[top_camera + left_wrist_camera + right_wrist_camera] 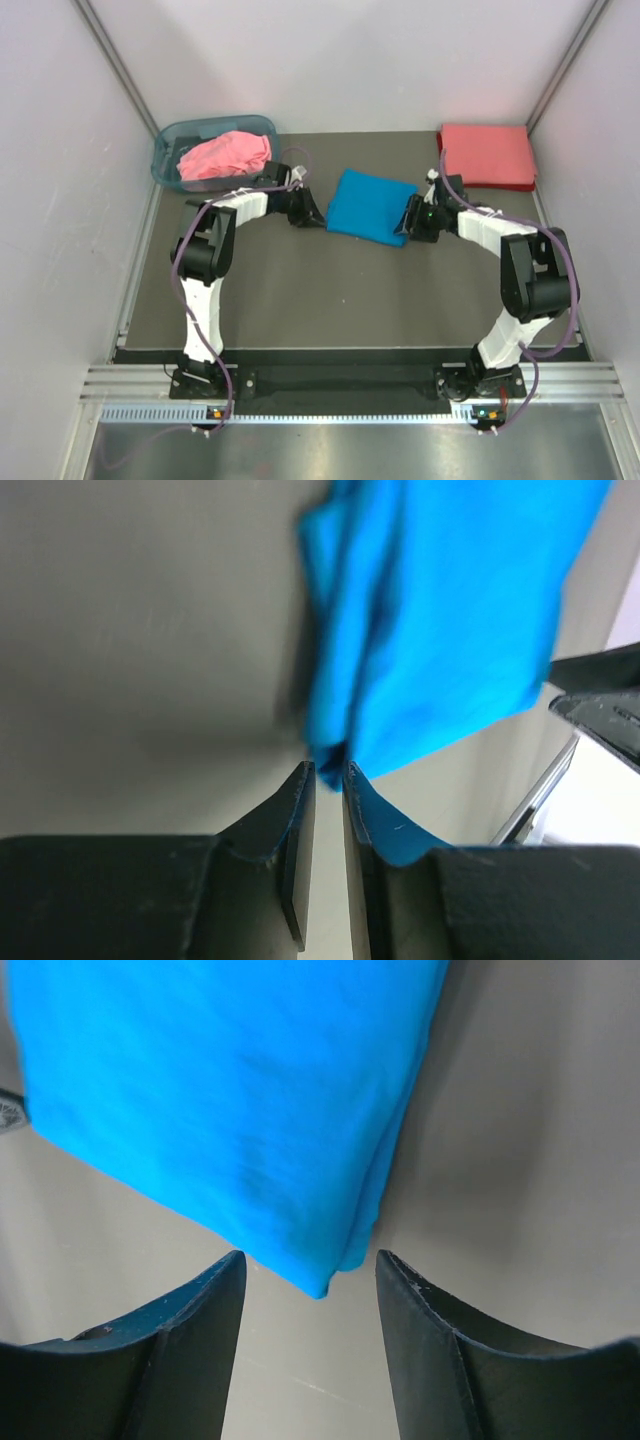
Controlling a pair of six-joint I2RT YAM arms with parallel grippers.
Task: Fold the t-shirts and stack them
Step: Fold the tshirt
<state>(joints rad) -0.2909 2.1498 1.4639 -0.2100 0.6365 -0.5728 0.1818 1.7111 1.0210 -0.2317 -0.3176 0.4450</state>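
Note:
The bright blue t-shirt (372,205) lies folded on the dark mat at mid-table. My left gripper (312,214) is at its near-left corner. In the left wrist view the jaws stand a narrow slit apart, with the blurred blue t-shirt (440,610) corner just ahead of the tips of the gripper (329,770). My right gripper (412,222) is at the shirt's right edge. It is open (310,1260), and a corner of the blue t-shirt (230,1090) lies just ahead of its tips. The pink t-shirt (226,155) is crumpled in the basket. The coral-red t-shirt (487,155) lies folded at the back right.
A translucent blue-grey basket (170,140) stands at the back left against the wall. White walls close in the mat on the left, back and right. A metal rail (330,385) with the arm bases runs along the near edge.

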